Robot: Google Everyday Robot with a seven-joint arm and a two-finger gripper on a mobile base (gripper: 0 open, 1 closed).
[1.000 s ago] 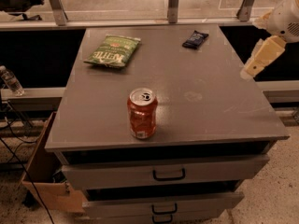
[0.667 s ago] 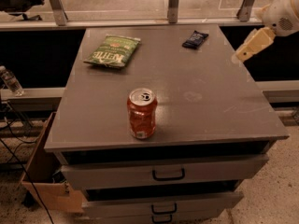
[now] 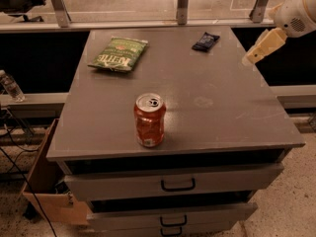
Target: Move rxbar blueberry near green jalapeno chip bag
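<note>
the gripper [image 3: 253,56] is being held in the air just off the right edge of the grey cabinet top [image 3: 222,112], toward its far end, with its tan tip being angled down and left toward the surface; whether it is spread apart or drawn together cannot be told from this view. it is being carried by a white arm [image 3: 298,13] that is coming in from the upper right corner. the rxbar blueberry [image 3: 206,41] is lying flat near the far right corner of the top, near the gripper but apart from it, and is being touched by nothing. the green jalapeno chip bag [image 3: 118,54] is lying flat at the far left of the same surface, well apart from the bar, with bare grey top being left between them. an orange soda can [image 3: 149,120] is standing upright near the front edge, roughly in the middle, well apart from both packages. below the top, drawers with a dark handle [image 3: 177,184] are being shown, and a cardboard box [image 3: 44,191] is sitting on the floor at the left of the cabinet. a clear bottle [image 3: 11,86] is being seen at the left edge.
</note>
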